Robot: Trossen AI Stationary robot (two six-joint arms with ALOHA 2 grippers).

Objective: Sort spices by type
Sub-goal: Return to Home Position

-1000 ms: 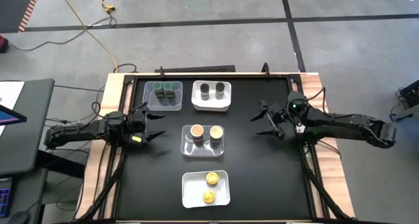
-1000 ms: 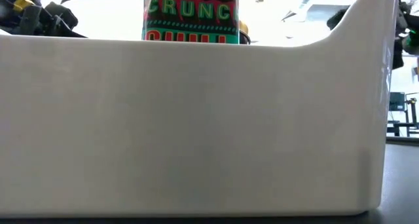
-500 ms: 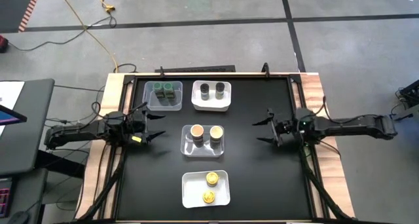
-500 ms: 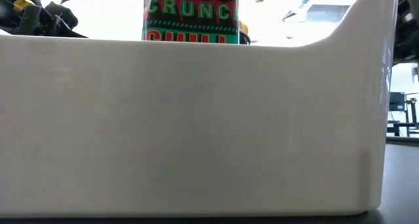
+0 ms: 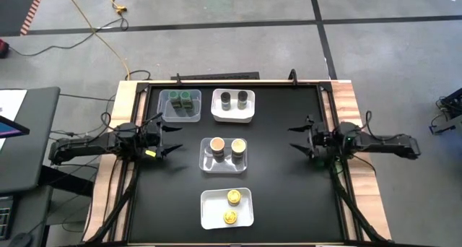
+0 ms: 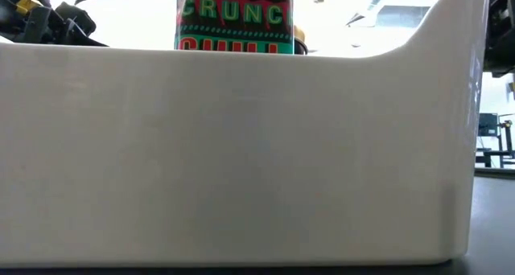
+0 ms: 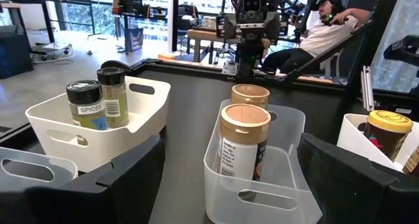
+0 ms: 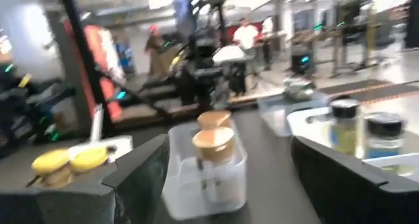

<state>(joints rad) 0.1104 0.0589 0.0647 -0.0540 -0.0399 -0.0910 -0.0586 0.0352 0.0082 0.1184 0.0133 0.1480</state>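
The right arm (image 5: 375,142) is pulled back to the table (image 5: 281,193) edge, both arms' jaws apart and empty, jars (image 5: 217,144) seemingly all sorted.

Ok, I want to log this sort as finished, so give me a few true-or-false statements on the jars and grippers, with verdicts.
Both yellow-lidded jars stand in one white tray. True.
The green-lidded jars sit in a white tray. False: they sit in a clear tray.
The tan-lidded jars share the centre clear tray. True.
The right gripper holds a jar. False: it is open and empty, at the right side of the table.
A dark grey-lidded jar lies loose on the table. False: both dark grey-lidded jars stand in the upper white tray.
The left gripper is open and holds nothing. True.
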